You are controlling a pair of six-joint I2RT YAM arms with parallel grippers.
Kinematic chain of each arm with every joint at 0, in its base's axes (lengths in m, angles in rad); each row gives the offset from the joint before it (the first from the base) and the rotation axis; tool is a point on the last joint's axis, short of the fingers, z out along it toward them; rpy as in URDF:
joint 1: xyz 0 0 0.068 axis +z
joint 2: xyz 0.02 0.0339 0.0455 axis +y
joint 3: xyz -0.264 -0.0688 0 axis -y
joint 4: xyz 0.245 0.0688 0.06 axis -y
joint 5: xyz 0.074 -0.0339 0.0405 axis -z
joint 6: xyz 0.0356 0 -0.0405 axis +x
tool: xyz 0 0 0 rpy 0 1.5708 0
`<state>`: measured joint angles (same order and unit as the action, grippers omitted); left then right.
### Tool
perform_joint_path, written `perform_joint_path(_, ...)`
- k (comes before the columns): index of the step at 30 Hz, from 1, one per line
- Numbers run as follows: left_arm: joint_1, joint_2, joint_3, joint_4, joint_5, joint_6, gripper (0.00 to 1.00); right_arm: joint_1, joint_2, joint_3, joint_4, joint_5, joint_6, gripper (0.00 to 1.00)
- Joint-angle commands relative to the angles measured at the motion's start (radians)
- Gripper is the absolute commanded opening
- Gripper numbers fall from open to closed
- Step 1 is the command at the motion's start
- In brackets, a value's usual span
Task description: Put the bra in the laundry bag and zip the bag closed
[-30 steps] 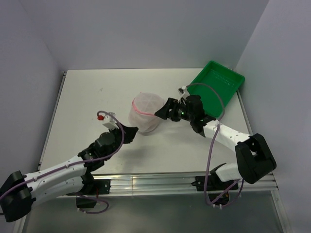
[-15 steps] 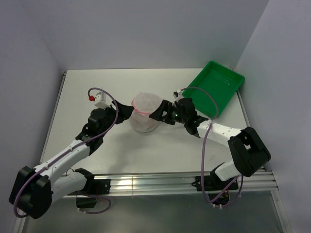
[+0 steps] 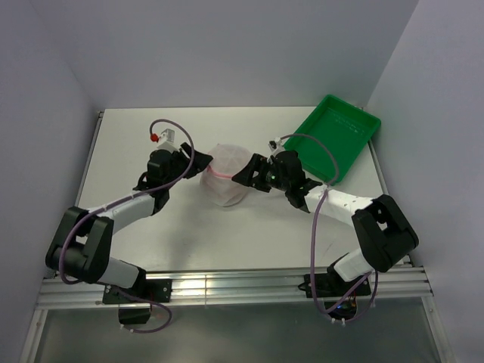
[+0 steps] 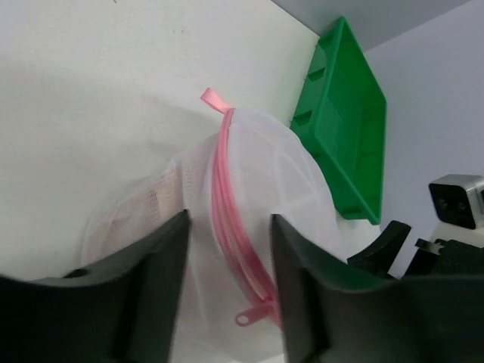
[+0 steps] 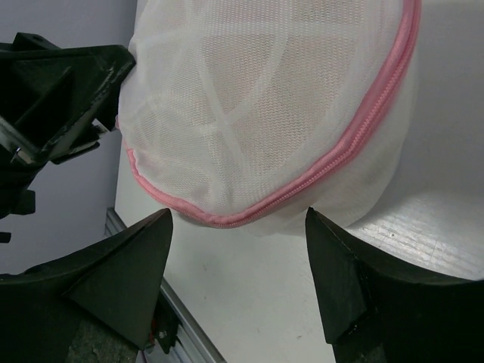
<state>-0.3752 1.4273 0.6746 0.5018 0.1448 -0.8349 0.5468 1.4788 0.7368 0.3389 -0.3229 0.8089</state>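
Left wrist view: left tool is released, fingers apart, straddling the zipper of the bag. Nothing pinched that I can see. The pull hangs in the gap at the near end of the track, just beside one finger. The zipper's long axis runs straight out from the tool toward the tray and ends in a pink ribbon tab. Mesh bulges on both sides of the fingers. Peach fabric shows through it, so I read the bra as already inside.

Right wrist view: right tool also released, wide, with the bag just ahead of it and no contact visible. From here the zipper arcs across the tool's front. Teeth look meshed along the stretch in view. Pull not visible on this side.

Top external: bag sits mid-surface, a bit toward the far edge, with one tool on each side. Tray is at the far right corner, apart from the bag.

Judgement: stuffing done, zip step in hand; can't tell if the zip is fully run. Left tool is nearer the pull and lined up with the track, so it should close on the pull and draw along that axis while the right tool braces the bag. Risk: grabbing mesh instead of the pull, or the bag sliding.
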Motion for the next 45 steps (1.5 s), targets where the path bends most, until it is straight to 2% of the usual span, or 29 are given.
perform_joint_path(1,0.007,0.022,0.017,0.156,0.061,-0.013,0.49,-0.005,-0.040,0.007,0.028,0.011,-0.023,0.78)
perform_joint_path(3,0.007,0.016,-0.003,0.167,0.053,-0.020,0.37,-0.010,-0.038,0.012,0.022,0.019,-0.028,0.76)
perform_joint_path(4,0.007,0.009,-0.015,0.175,0.050,-0.030,0.25,-0.016,-0.037,0.015,0.023,0.021,-0.028,0.75)
perform_joint_path(7,-0.004,-0.071,-0.099,0.195,0.026,-0.055,0.14,-0.030,-0.005,0.059,0.019,0.012,-0.043,0.73)
perform_joint_path(11,-0.048,-0.184,-0.185,0.179,-0.048,-0.078,0.09,-0.050,0.050,0.136,-0.012,0.004,-0.068,0.70)
perform_joint_path(16,-0.191,-0.324,-0.294,0.118,-0.204,-0.173,0.06,-0.080,0.100,0.223,-0.064,-0.005,-0.103,0.63)
perform_joint_path(18,-0.243,-0.387,-0.349,0.109,-0.273,-0.204,0.09,-0.088,0.121,0.268,-0.072,-0.011,-0.123,0.59)
perform_joint_path(19,-0.258,-0.402,-0.360,0.103,-0.292,-0.234,0.18,-0.088,0.133,0.292,-0.108,-0.021,-0.135,0.56)
perform_joint_path(21,-0.294,-0.447,-0.383,0.087,-0.323,-0.251,0.27,-0.090,0.167,0.364,-0.158,-0.033,-0.177,0.63)
perform_joint_path(22,-0.304,-0.456,-0.385,0.072,-0.333,-0.256,0.33,-0.090,0.182,0.386,-0.202,-0.034,-0.188,0.73)
perform_joint_path(25,-0.323,-0.482,-0.377,0.031,-0.347,-0.250,0.44,-0.090,0.157,0.418,-0.262,-0.028,-0.221,0.84)
perform_joint_path(30,-0.324,-0.493,-0.366,0.012,-0.324,-0.240,0.52,-0.090,0.013,0.258,-0.249,0.045,-0.214,0.86)
perform_joint_path(35,-0.337,-0.530,-0.383,-0.008,-0.315,-0.248,0.54,-0.084,-0.236,-0.048,-0.114,0.094,-0.062,0.81)
perform_joint_path(37,-0.344,-0.556,-0.379,-0.017,-0.307,-0.248,0.54,-0.082,-0.333,-0.143,-0.057,0.125,0.004,0.75)
perform_joint_path(41,-0.413,-0.593,-0.346,-0.084,-0.335,-0.222,0.53,-0.056,-0.385,-0.218,0.037,0.087,0.125,0.65)
perform_joint_path(45,-0.479,-0.591,-0.316,-0.120,-0.349,-0.220,0.52,0.031,-0.350,-0.228,0.146,0.120,0.203,0.64)
